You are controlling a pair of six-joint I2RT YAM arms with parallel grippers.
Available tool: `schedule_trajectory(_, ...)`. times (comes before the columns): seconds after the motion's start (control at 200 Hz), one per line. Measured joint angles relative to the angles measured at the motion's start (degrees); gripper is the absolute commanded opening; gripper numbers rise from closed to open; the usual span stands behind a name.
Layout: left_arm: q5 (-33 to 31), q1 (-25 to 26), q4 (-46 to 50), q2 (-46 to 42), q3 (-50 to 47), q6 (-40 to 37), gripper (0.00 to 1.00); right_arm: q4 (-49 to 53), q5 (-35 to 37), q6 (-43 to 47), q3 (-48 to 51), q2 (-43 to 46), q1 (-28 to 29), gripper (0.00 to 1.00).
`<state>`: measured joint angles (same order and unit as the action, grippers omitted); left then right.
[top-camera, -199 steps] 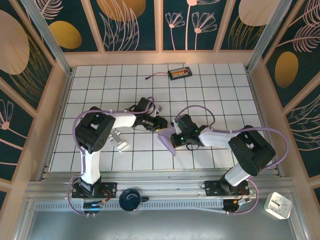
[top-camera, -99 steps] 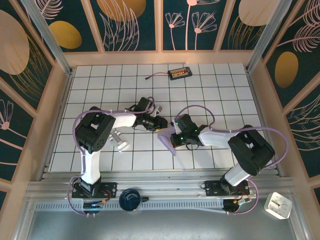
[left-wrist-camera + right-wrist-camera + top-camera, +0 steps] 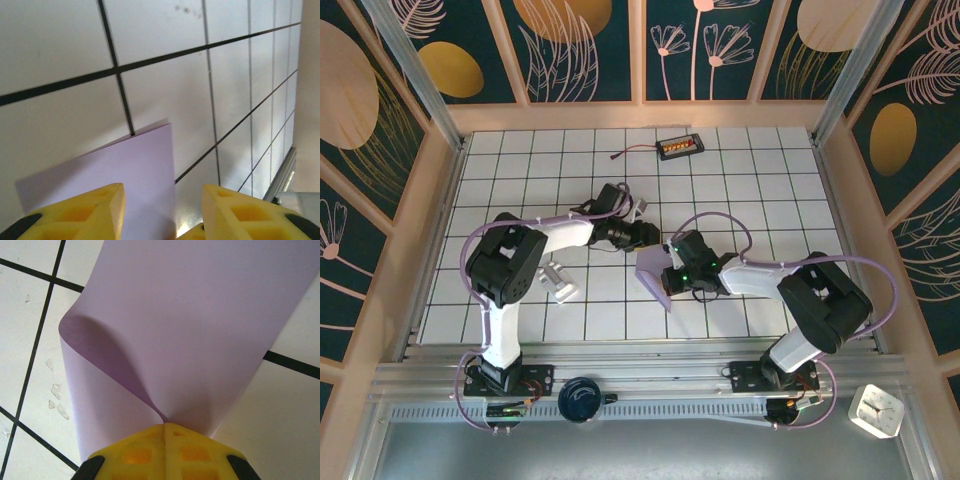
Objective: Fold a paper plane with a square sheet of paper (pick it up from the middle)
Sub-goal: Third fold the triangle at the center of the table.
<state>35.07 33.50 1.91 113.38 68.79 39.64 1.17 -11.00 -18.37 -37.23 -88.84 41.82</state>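
the right end effector (image 3: 672,272) sat near the middle of the white tiled bench (image 3: 770,190), clenched on the sheet of paper (image 3: 655,275). in the right wrist view its yellow fingers (image 3: 135,450) were pressed together, the end effector (image 3: 164,426) pinching the pale lavender sheet of paper (image 3: 200,315) at one spot. from that pinch the paper spread away over the tiles, and its left part curled into a soft, shadowed fold rather than a sharp crease.

from above, the paper lay just left of the right end effector, one pointed corner reaching toward the near edge. the left end effector (image 3: 650,235) was just beyond it on the far side, close to the right one.

in the left wrist view the left end effector (image 3: 161,200) was released: its two yellow fingers (image 3: 100,210) stood apart with nothing gripped. between and beyond them showed a straight-edged corner of the sheet of paper (image 3: 125,170), over a crossing of the black grid lines.

a small silvery block (image 3: 558,280) lay on the bench to the left, beside the left arm and well apart from the paper. a small connector board (image 3: 678,148) with a wire lay near the far wall.
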Motion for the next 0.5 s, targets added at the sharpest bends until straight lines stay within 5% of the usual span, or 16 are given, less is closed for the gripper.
schedule_trajectory(0.24, -4.1, 0.1, -3.4, -12.3, -10.1, 4.7, 0.11, -0.8, 0.0, -0.2, 0.6, 0.3, 0.1, 0.0)
schedule_trajectory(0.5, -3.3, 4.4, -6.5, -12.6, -16.0, 8.9, 0.03, -0.9, 0.0, -0.2, 0.6, 0.3, 0.1, 0.0)
